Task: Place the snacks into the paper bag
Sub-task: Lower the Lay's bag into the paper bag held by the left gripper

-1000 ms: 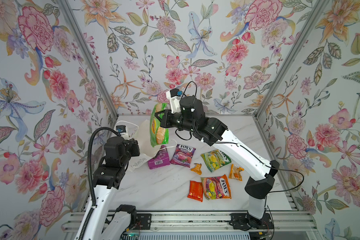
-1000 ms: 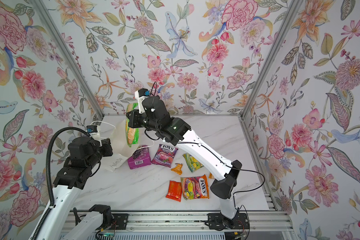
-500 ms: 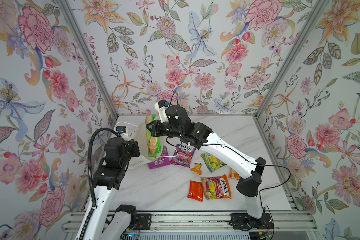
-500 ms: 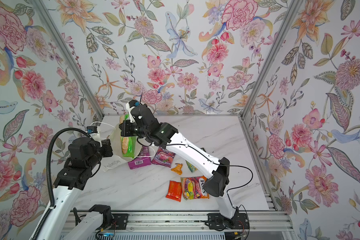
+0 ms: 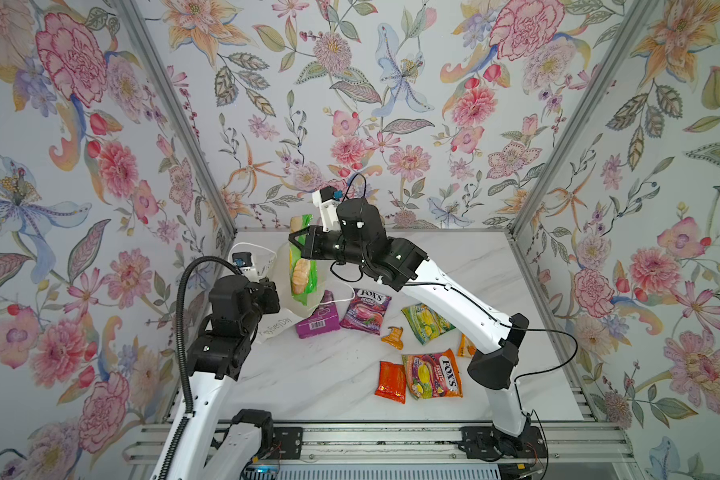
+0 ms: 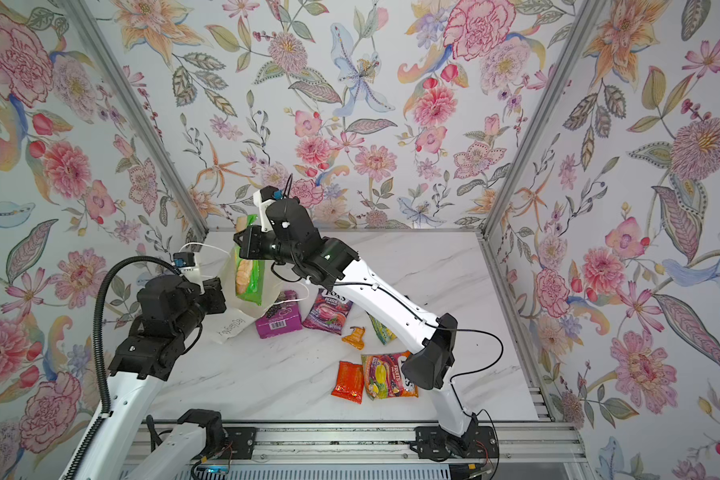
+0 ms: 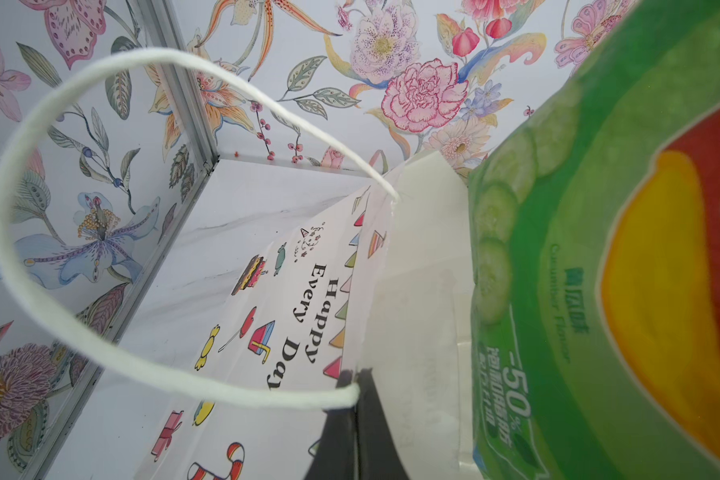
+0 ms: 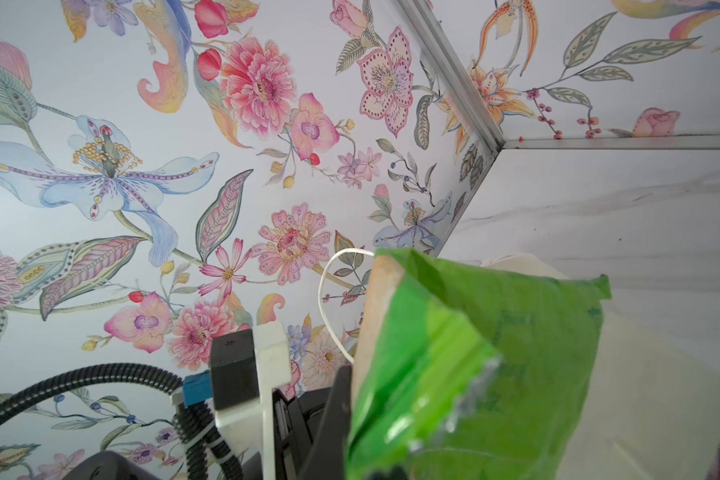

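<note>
Our right gripper, clamped shut on the green chips bag, has carried it leftward to the mouth of the paper bag; our left gripper, closed on the bag's rim, props that mouth open; we judge the first drop near; other snacks lie on the table.

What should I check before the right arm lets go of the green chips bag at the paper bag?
1. Right tool shut on green chips bag: ok.
2. Left tool pinching the paper bag rim, mouth held open: ok.
3. Green chips bag's lower end inside the mouth: ok.
4. How deep it sits: cannot tell.
5. String handle outside the mouth: ok.
6. Purple grape pack clear of the paper bag's side: cannot tell; they overlap in both top views.
</note>
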